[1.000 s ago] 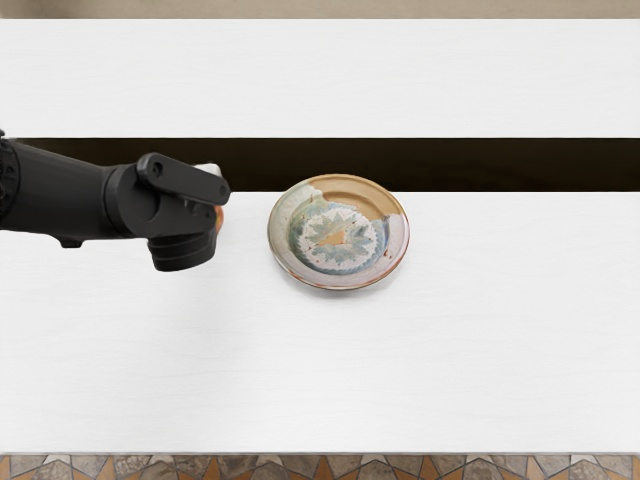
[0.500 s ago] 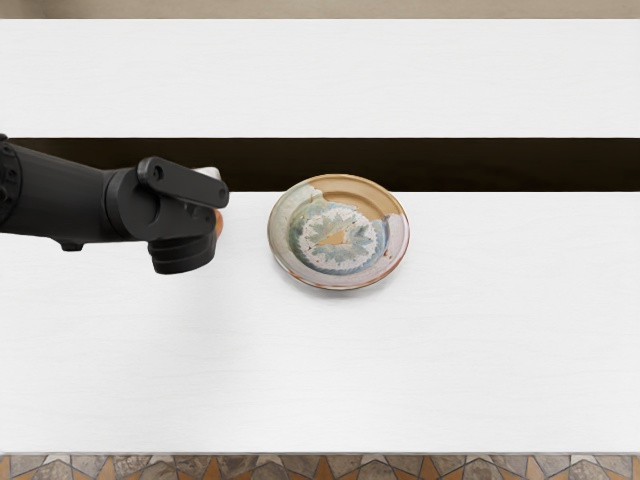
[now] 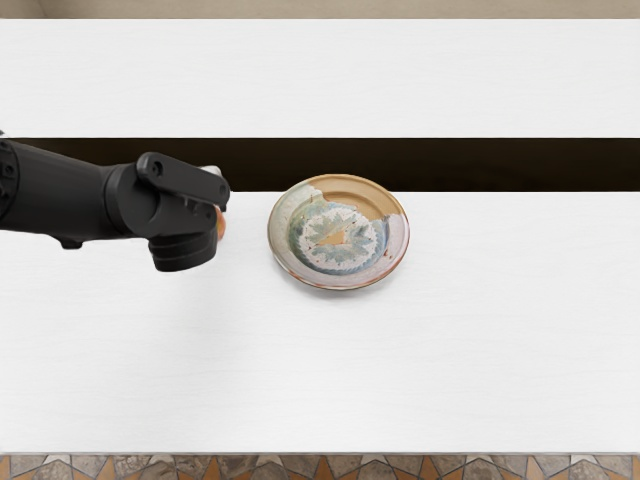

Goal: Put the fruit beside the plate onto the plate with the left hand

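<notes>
Left hand (image 3: 186, 224) curled closed around mostly hidden orange fruit (image 3: 220, 226), just left of plate (image 3: 392, 244), over white counter (image 3: 400, 360).

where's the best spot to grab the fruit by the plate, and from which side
Probably around its widest middle, coming from above and the left, where the left hand is placed. Only an orange sliver of the fruit shows at the hand's right edge, so its shape is unclear; the plate lies to its right.
</notes>
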